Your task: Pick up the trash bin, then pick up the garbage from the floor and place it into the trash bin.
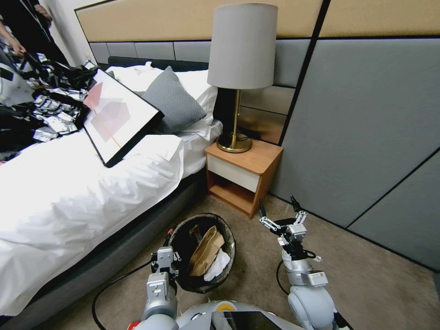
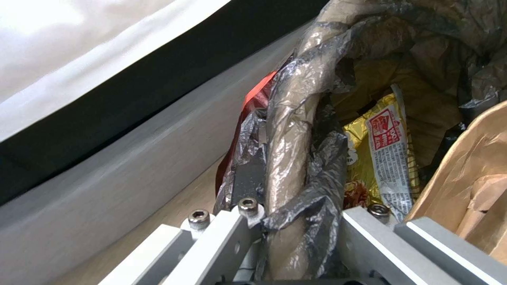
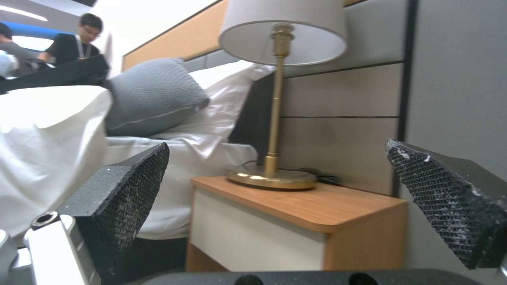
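The trash bin (image 1: pixel 202 217), round with a black crinkly bag over its rim, sits low beside the bed in the head view. My left gripper (image 1: pixel 170 251) is shut on its near-left rim; the left wrist view shows the bagged rim (image 2: pixel 288 130) clamped between the fingers (image 2: pixel 248 178). Garbage lies inside: a crumpled brown paper bag (image 1: pixel 206 250), white paper (image 1: pixel 218 266), and a yellow snack wrapper (image 2: pixel 378 154); a red wrapper (image 2: pixel 254 102) is outside, between the rim and the bed. My right gripper (image 1: pixel 278 206) hangs open and holds nothing, right of the bin, facing the nightstand; its black pads (image 3: pixel 132 186) stand wide apart.
The bed (image 1: pixel 68 201) with white sheets runs along the left. A wooden nightstand (image 1: pixel 245 176) with a brass lamp (image 1: pixel 240 68) stands just beyond the bin. A grey panelled wall (image 1: pixel 366 137) closes the right. Beige carpet (image 1: pixel 366 284) spreads to the right.
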You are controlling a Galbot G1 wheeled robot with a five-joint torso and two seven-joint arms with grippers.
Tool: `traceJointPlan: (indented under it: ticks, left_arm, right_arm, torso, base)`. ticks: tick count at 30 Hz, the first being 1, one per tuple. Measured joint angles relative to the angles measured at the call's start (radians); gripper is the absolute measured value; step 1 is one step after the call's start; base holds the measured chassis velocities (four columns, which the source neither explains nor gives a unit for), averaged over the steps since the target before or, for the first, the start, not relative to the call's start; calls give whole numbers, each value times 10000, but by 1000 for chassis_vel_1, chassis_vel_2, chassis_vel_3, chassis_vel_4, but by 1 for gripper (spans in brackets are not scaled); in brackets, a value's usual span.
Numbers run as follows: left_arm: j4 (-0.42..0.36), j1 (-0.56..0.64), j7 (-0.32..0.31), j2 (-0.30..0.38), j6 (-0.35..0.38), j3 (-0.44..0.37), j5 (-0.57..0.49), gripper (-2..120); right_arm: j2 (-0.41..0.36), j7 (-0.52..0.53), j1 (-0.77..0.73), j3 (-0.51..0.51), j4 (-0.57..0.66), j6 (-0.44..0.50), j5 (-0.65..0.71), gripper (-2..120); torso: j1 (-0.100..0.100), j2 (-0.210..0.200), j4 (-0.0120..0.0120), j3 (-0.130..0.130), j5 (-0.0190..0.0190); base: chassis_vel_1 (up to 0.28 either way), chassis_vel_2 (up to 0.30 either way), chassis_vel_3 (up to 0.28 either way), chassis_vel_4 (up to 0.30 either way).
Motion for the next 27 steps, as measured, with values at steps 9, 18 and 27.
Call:
traceJointPlan:
  ticks: [9,18,27]
  left_arm:
    - [-87,-67,-330,71,536,-184,-574,1]
    - [-88,-132,-418,76,537,-347,-635,1]
    - [-88,-107,-439,54,509,-307,-634,1]
  right_arm:
    - [47,-28,159,-135,-83,-27,-52,100]
    - [48,-35,140,-190,-130,-24,-108,100]
    - [11,-52,167,-268,-139,-51,-134,100]
  torso:
    - [0,0,2,0,0]
    - [0,0,1,0,0]
    - [0,0,0,0,1]
  base:
    - [91,94,92,76]
    - [119,117,112,118]
    - [121,124,135,134]
